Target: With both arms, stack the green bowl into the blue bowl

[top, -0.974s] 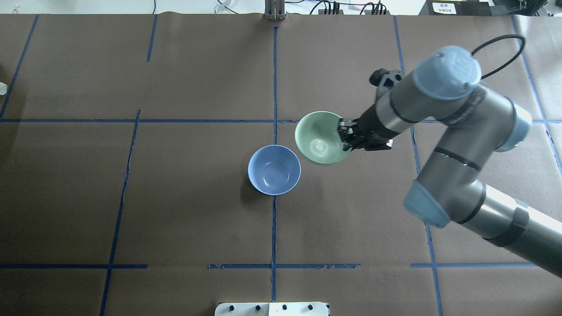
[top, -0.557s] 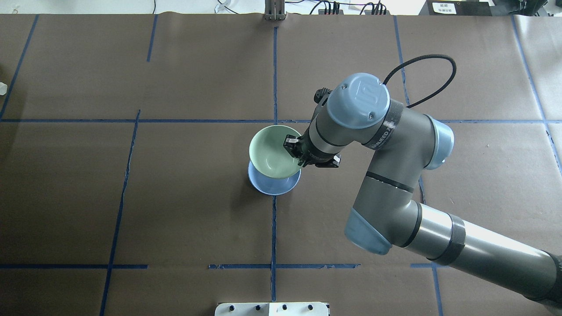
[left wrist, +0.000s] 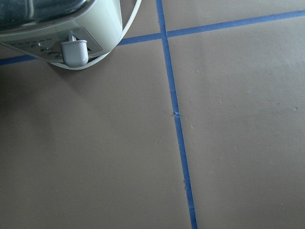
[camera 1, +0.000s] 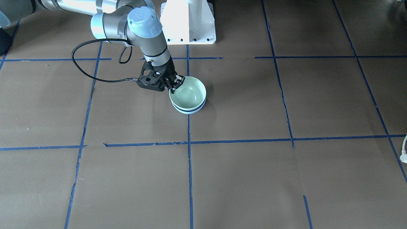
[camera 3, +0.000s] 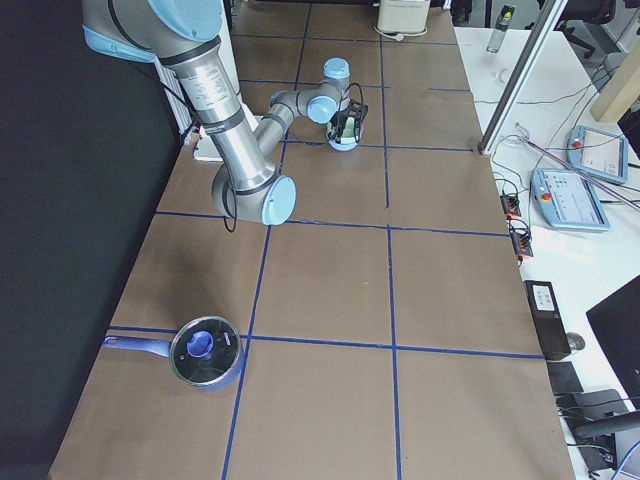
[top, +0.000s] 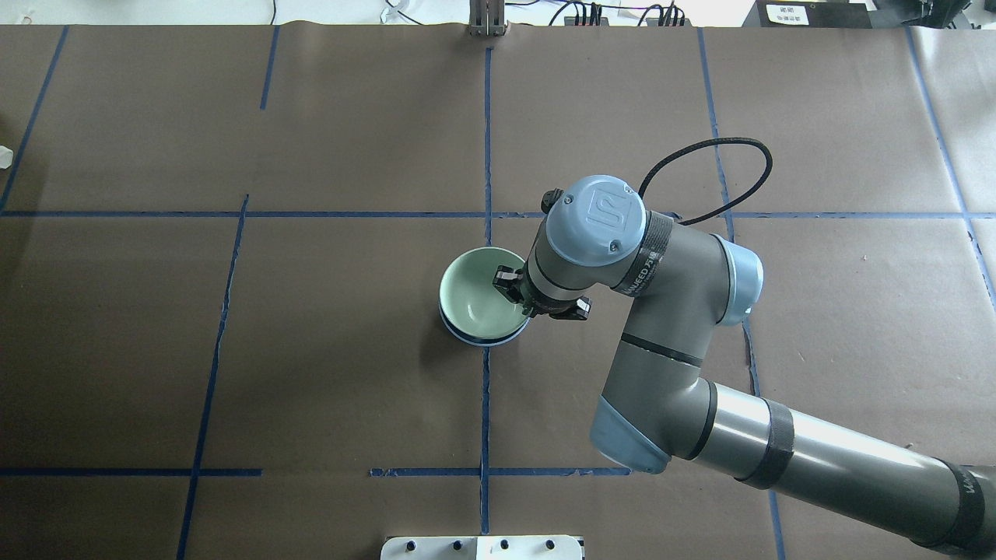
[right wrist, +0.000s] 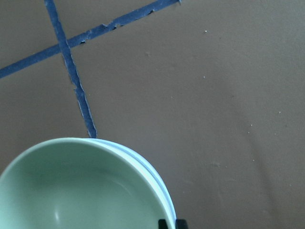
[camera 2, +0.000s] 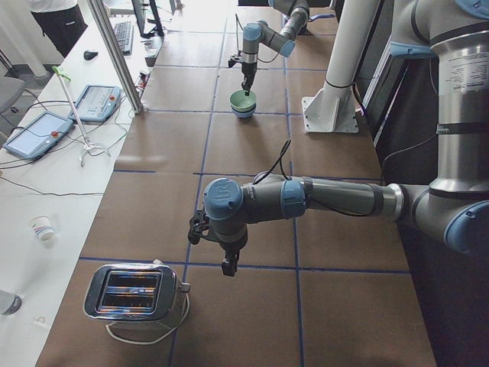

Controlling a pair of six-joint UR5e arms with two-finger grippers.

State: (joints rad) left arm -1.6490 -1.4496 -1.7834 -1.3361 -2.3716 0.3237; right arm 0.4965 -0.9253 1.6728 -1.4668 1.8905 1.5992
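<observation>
The green bowl sits nested inside the blue bowl at the table's middle; only a thin blue rim shows under it. In the front-facing view the green bowl rests in the blue bowl too. My right gripper is shut on the green bowl's right rim, one finger inside and one outside. The right wrist view shows the green bowl with the blue rim beside it. My left gripper hangs far off near the table's left end; it is wide open.
A silver toaster stands by my left gripper and also shows in the left wrist view. A blue lidded pot sits at the table's right end. The white pedestal base is behind the bowls.
My right arm carried the green bowl leftward from beside the blue bowl to over it and lowered it. The green bowl now sits inside the blue bowl.
</observation>
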